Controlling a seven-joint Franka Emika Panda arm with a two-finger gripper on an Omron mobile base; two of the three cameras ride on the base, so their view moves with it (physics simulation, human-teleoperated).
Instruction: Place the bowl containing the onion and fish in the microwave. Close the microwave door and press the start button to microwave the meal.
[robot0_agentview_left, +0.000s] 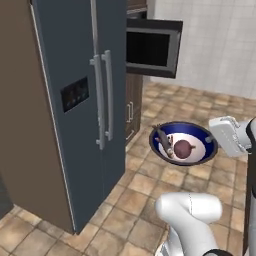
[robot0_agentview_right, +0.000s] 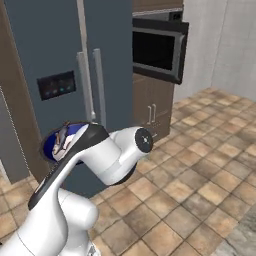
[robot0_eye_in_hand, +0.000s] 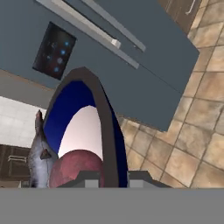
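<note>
Tiled kitchen floor under everything, with the fridge (robot0_agentview_left: 80, 100) on the left. Gripper (robot0_eye_in_hand: 107, 177) is clamped on the rim of the bowl (robot0_agentview_left: 183, 143), carrying it in mid-air with the onion (robot0_agentview_left: 183, 148) and fish (robot0_agentview_left: 164, 140) inside. Microwave (robot0_agentview_left: 152, 47), door swung open, sits higher up and further ahead past the fridge, so the bowl needs to go up and forward

microwave cavity: hidden behind the open black, silver-framed microwave door (robot0_agentview_left: 152, 47), no turntable visible
round dark-blue bowl (robot0_agentview_right: 67, 139): right base view, mostly behind the white arm
slim dark-grey fish (robot0_eye_in_hand: 40, 158): head end cut by bottom band
gripper (robot0_eye_in_hand: 107, 181): fingertips barely show at bowl rim, grip state unclear
</note>
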